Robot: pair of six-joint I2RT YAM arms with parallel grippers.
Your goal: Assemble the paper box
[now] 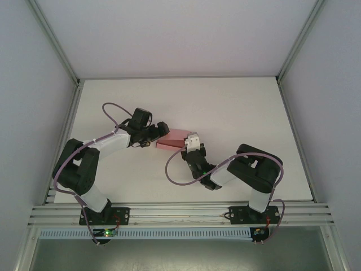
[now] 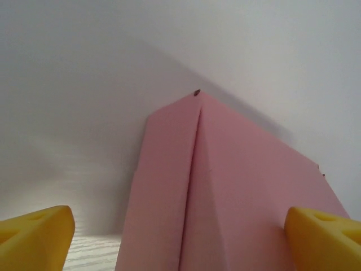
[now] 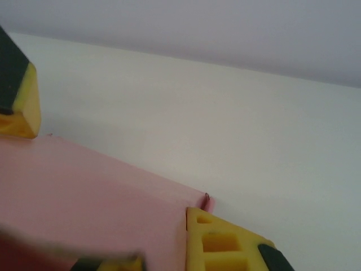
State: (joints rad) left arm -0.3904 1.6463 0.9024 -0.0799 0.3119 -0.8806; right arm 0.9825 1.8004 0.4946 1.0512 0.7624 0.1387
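Your right gripper (image 1: 192,141) pinches the paper box (image 1: 172,139) to steady it (I judge), the left gripper's (image 1: 163,129) jaws spread around its fold.

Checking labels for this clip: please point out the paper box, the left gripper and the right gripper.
paper box (image 1: 172,139), top external view, middle of its pink top face.
left gripper (image 2: 179,228), left wrist view, midway between its yellow fingertips.
right gripper (image 3: 121,178), right wrist view, midway between its yellow fingertips.
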